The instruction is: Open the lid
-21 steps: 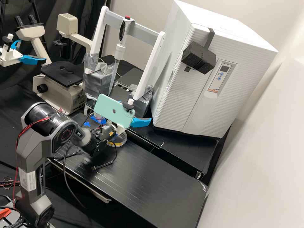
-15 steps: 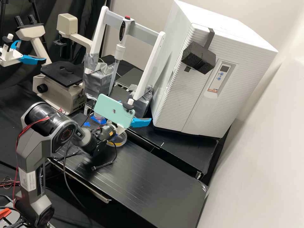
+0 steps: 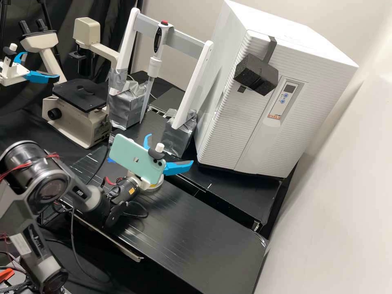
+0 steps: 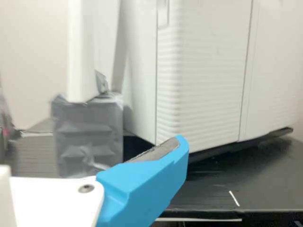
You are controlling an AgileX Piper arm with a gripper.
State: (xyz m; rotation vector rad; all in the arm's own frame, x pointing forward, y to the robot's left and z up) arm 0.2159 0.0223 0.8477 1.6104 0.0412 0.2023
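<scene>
High view: dish (image 3: pixel 156 186) near black bench (image 3: pixel 192 228) edge

In high view, the phone (image 3: pixel 130 156) hides pt. of the gripper (image 3: pixel 171 148) & pt. of the round dish (image 3: pixel 156 185) below it, lid unclear, w/ the arm (image 3: pixel 32 241) below-left of it cut off by pic's edge.

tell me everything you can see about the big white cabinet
The big white cabinet is boxy, with a smooth top and finely ribbed front sections split by a long seam; its shell looks like plastic or painted metal. A narrow control panel carries a small dark screen and blue buttons. A black foam block sits against the front, below a dark strip from the top edge. It stands upright on the black bench.
</scene>
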